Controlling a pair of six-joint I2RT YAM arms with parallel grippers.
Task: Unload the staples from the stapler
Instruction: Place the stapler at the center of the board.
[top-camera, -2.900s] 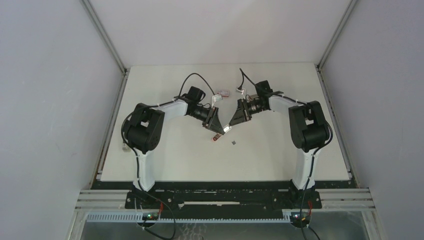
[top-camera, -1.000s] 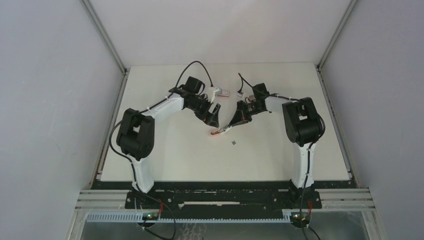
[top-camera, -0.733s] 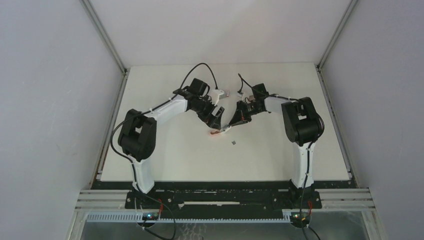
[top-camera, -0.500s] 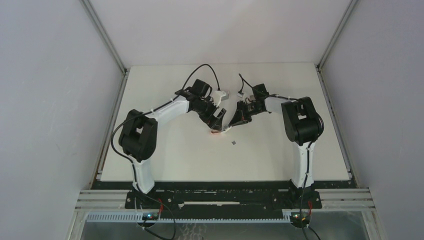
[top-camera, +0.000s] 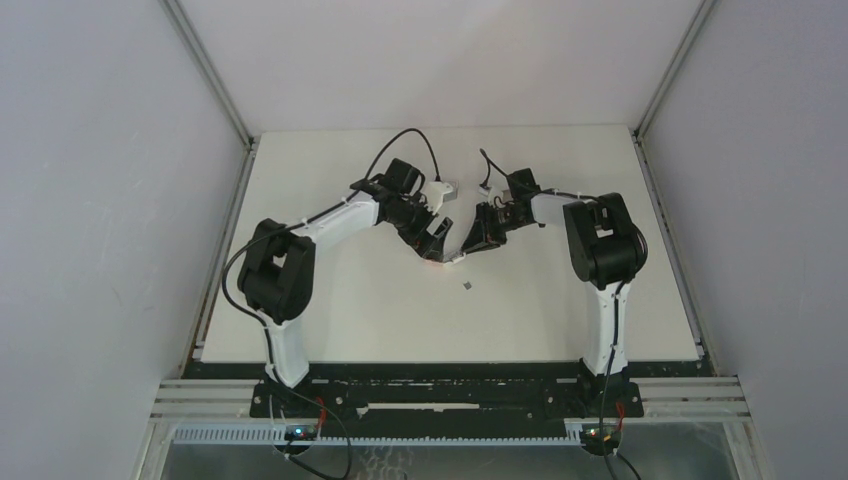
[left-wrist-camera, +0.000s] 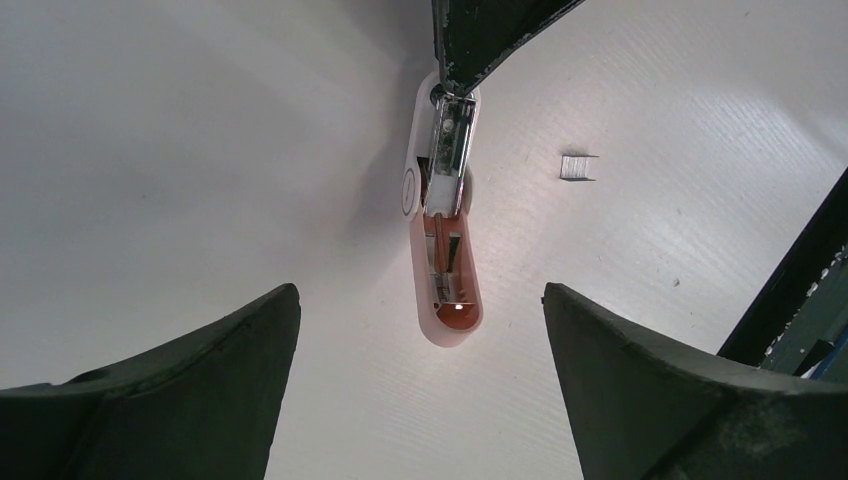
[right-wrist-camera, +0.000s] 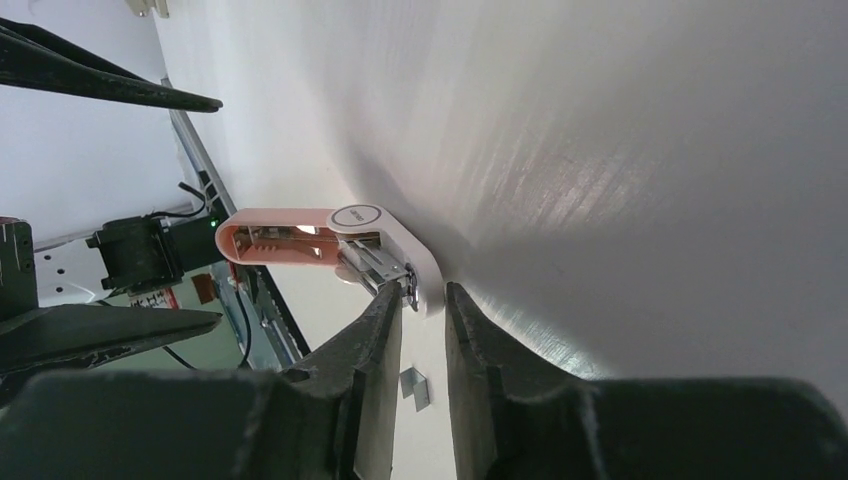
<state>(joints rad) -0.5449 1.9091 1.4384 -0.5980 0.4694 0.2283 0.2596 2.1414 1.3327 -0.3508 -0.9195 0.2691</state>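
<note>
Over at the middle of the white worktop (top-camera: 350, 310), the pink-and-white plastic stapler (left-wrist-camera: 445, 270) lies flipped open with its metal rail showing. The left gripper (top-camera: 430, 238) hangs above it with its fingers spread wide, and it sits closer over the stapler than a second ago. The right gripper (right-wrist-camera: 421, 296) has parted its fingers a crack since then, its tips at the rail's end. The small grey strip of staples (left-wrist-camera: 578, 167) stays where it was on the worktop, near the stapler, with nothing touching it.
</note>
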